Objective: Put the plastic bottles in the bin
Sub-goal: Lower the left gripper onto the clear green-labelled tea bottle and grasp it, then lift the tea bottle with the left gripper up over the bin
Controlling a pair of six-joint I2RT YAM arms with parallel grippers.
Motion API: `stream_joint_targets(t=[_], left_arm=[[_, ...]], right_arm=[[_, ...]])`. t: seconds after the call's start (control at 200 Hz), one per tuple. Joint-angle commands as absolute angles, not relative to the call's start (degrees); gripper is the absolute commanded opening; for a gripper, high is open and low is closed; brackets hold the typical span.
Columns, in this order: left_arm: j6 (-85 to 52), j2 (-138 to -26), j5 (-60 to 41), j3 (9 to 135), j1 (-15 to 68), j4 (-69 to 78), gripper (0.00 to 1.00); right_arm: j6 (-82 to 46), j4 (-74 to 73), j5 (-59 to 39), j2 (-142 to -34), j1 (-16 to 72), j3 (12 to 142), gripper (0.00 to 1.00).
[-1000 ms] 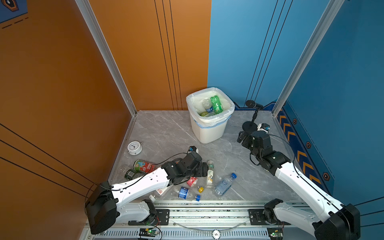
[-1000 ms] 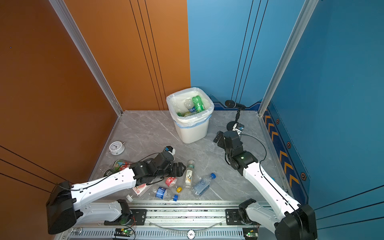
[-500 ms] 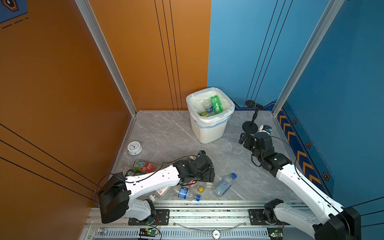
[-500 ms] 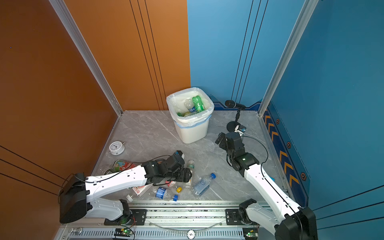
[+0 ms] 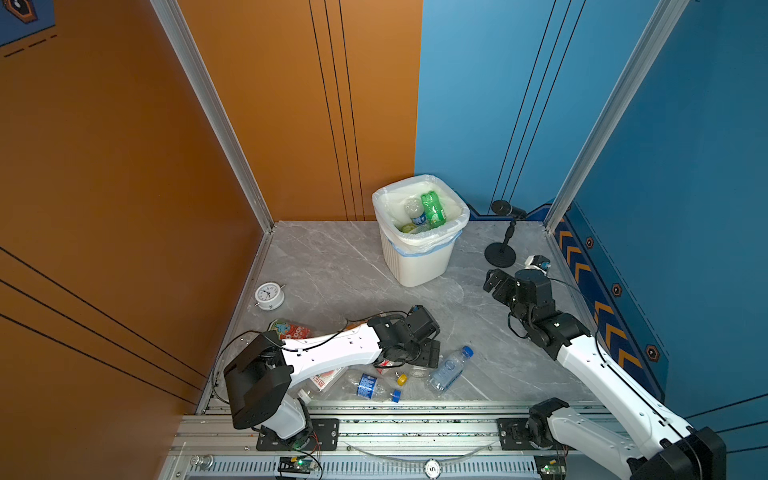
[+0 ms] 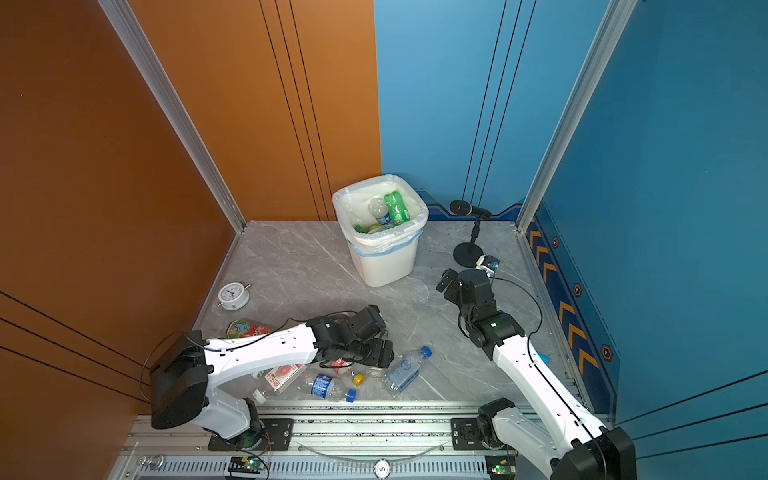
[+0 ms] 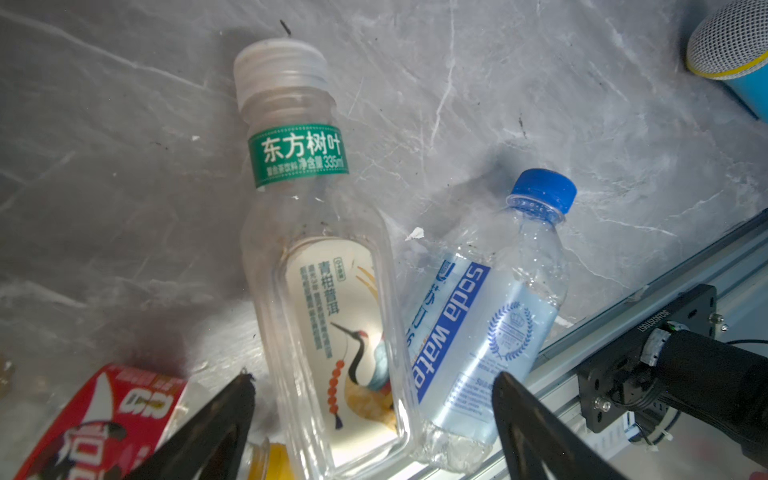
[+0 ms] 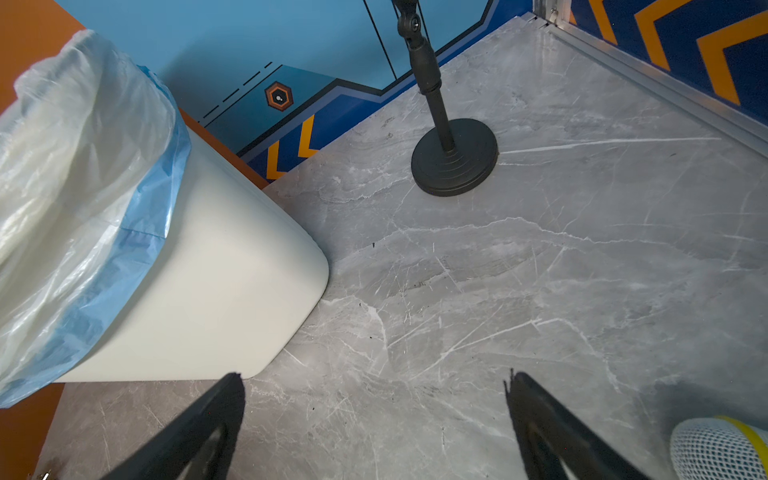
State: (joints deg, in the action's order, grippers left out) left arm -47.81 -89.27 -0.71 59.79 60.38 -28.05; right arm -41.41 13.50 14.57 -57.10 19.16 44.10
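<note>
The white bin (image 5: 419, 266) (image 6: 386, 266) (image 8: 208, 270) stands at the back with a green bottle (image 5: 433, 209) and a clear one (image 5: 413, 210) inside. Several plastic bottles lie near the front rail. My left gripper (image 5: 424, 353) (image 6: 380, 353) (image 7: 374, 380) is low over them and open. A clear tea bottle (image 7: 328, 299) and a blue-capped soda water bottle (image 7: 478, 332) (image 5: 449, 370) (image 6: 405, 370) lie between its fingers. A crushed blue-label bottle (image 5: 368, 386) and a red-label bottle (image 7: 104, 415) (image 6: 282, 376) lie beside. My right gripper (image 5: 492, 282) (image 6: 444, 282) (image 8: 374, 378) hangs open and empty right of the bin.
A black microphone stand (image 5: 500, 253) (image 8: 453, 158) rises right of the bin, with a toy microphone (image 5: 538, 262) (image 8: 719, 449) near my right wrist. An alarm clock (image 5: 269, 295) sits by the orange wall. A red-label bottle (image 5: 291, 330) lies behind my left arm. The metal rail (image 5: 415, 419) bounds the front.
My left gripper has moved right and toward the front rail, coming down over the tea and soda water bottles, and its jaws have stayed about as wide open. My right gripper has drawn back slightly from the bin.
</note>
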Motion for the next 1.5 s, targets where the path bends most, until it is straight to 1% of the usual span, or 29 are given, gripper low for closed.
stream_joint_targets(t=[0.0,0.08,0.195,0.205,0.225,0.516,0.606,0.761,0.896,1.187,1.497], left_arm=[[-45.39,-91.06,-2.03,62.16,59.68,-30.07,0.89],[-44.75,-92.48,-2.17,63.07,59.26,-30.09,0.88],[-44.35,-94.78,-2.89,63.81,58.83,-29.83,0.88],[-44.35,-94.93,-2.90,63.81,58.81,-29.89,0.84],[-44.33,-95.29,-3.05,63.78,58.76,-29.88,0.82],[-45.10,-97.80,-3.89,63.41,56.84,-28.18,0.73],[-45.18,-98.39,-4.13,63.71,56.11,-27.32,0.68],[-44.85,-99.38,-4.78,64.41,54.71,-26.32,0.57],[-44.33,-99.49,-4.98,64.77,53.75,-26.20,0.50],[-41.91,-95.48,-5.21,65.05,51.92,-24.83,0.49],[-29.00,-85.68,-4.87,70.94,51.77,-21.60,0.49]], right_arm=[[-41.91,14.48,13.63,-55.73,18.52,43.20,1.00],[-41.95,14.46,13.57,-55.46,18.23,42.94,1.00],[-42.07,14.67,13.38,-55.11,17.77,42.80,1.00],[-42.07,14.68,13.42,-55.06,17.76,42.74,1.00],[-42.02,14.68,13.46,-55.02,17.71,42.67,1.00],[-42.40,14.21,12.94,-55.28,17.14,42.19,0.99],[-42.44,14.06,12.81,-55.53,16.97,42.15,1.00],[-42.44,13.95,12.58,-55.69,16.52,42.17,1.00],[-42.38,13.72,12.35,-55.72,16.12,42.08,1.00],[-42.78,12.60,11.51,-56.93,15.67,42.04,1.00],[-42.97,12.81,11.43,-56.52,15.22,42.32,1.00]])
